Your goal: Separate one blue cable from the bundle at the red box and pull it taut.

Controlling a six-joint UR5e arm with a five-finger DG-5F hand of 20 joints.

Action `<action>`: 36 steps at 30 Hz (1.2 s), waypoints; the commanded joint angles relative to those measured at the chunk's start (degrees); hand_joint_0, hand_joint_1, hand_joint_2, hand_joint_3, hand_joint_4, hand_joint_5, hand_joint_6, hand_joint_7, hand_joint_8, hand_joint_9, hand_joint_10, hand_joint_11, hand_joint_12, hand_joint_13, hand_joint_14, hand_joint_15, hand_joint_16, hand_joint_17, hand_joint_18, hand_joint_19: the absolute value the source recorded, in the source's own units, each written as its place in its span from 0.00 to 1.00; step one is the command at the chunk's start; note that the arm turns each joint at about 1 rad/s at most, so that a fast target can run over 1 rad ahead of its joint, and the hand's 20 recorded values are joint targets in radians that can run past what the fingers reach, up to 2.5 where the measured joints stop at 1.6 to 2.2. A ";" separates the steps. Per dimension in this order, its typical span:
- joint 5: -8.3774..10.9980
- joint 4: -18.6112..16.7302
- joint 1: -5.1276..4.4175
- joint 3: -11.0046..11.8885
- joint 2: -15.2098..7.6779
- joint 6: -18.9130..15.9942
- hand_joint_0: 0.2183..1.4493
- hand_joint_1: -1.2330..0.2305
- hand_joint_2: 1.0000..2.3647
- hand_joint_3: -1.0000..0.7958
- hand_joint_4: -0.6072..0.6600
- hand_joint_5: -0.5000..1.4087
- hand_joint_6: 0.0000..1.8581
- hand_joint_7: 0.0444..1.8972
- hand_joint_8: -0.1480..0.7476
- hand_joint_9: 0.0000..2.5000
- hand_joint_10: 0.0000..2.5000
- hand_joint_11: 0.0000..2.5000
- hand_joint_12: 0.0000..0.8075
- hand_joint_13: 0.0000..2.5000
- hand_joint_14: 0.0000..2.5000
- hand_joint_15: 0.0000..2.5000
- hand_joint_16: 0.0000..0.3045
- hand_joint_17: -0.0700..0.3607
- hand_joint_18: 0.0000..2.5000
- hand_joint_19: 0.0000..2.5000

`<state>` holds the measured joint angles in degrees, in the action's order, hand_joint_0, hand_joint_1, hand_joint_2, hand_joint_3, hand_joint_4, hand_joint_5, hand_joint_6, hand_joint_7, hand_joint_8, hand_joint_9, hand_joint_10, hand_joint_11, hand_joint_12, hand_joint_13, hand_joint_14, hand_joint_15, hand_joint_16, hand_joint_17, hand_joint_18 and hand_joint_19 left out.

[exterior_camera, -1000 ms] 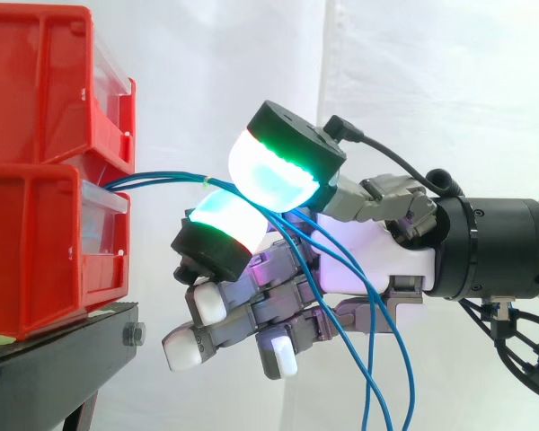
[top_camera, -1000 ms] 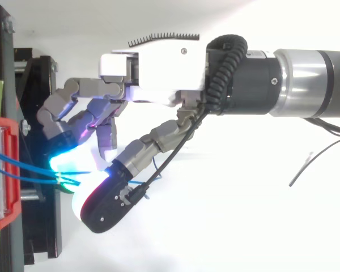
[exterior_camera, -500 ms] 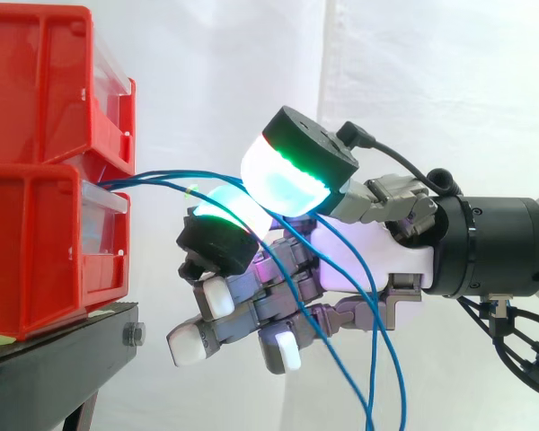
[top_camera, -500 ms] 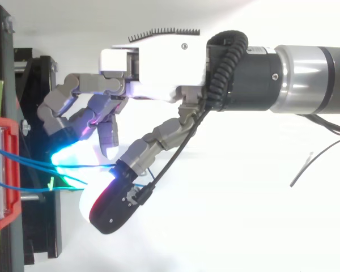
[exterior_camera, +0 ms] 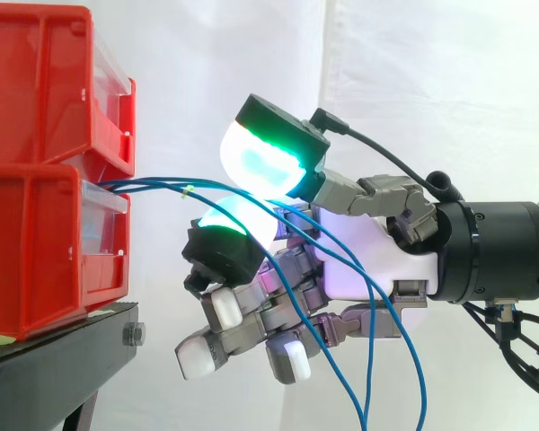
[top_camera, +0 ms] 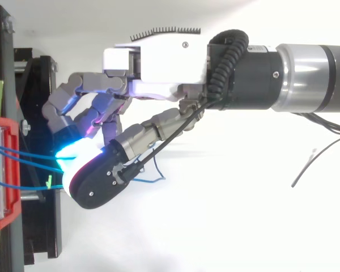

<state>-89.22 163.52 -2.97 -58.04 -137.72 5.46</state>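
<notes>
Thin blue cables (exterior_camera: 144, 182) leave the lower red box (exterior_camera: 36, 242) at the left, joined by a small green tie (exterior_camera: 189, 189). They pass between my hand's (exterior_camera: 359, 260) green-glowing thumb pad (exterior_camera: 269, 157) and the cyan-glowing fingertip (exterior_camera: 225, 229) under it, then hang down to the lower right. From above, the thumb (top_camera: 96, 181) lies close against that fingertip, with the cables (top_camera: 28, 154) pinched between them. The other fingers curl below, holding nothing. How many cables are held is hidden.
Two red boxes are stacked on a black stand (exterior_camera: 54, 359), the upper one (exterior_camera: 36, 81) above the cables' exit. The red box edge (top_camera: 0, 170) and stand (top_camera: 39, 226) are at the left from above. A white curtain hangs behind.
The thumb has swung toward the red box and closed against the glowing fingertip, over the cables. The curled lower fingers have shifted slightly down and right.
</notes>
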 commanded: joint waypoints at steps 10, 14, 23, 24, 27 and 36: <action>-0.16 0.22 0.07 0.21 0.00 -0.01 0.38 0.27 0.00 0.29 0.56 0.18 0.42 0.64 0.54 0.42 0.01 0.34 0.46 0.33 0.01 0.20 0.16 0.41 0.36 0.31; -0.16 0.04 0.07 0.29 0.00 -0.01 0.42 0.21 0.00 0.28 0.56 0.17 0.43 0.65 0.54 0.41 0.01 0.34 0.46 0.33 0.01 0.20 0.16 0.41 0.36 0.30; -0.16 -0.04 0.07 0.21 0.00 -0.01 0.27 0.21 0.00 0.28 0.59 0.17 0.44 0.63 0.54 0.41 0.01 0.34 0.47 0.33 0.01 0.20 0.16 0.42 0.36 0.31; -0.16 -0.04 0.16 0.29 0.00 -0.01 0.23 0.25 0.00 0.28 0.59 0.17 0.44 0.60 0.56 0.41 0.01 0.34 0.48 0.33 0.01 0.20 0.17 0.43 0.37 0.30; -0.16 -0.04 0.07 0.21 0.00 -0.01 0.20 0.32 0.00 0.28 0.62 0.18 0.42 0.60 0.58 0.42 0.01 0.34 0.49 0.33 0.01 0.20 0.18 0.45 0.38 0.30; -0.16 -0.04 0.07 0.21 0.00 0.17 0.22 0.50 0.00 0.28 0.61 0.19 0.37 0.63 0.56 0.43 0.01 0.32 0.47 0.32 0.01 0.19 0.18 0.44 0.38 0.30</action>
<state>-89.38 163.48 -2.87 -57.79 -137.72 5.58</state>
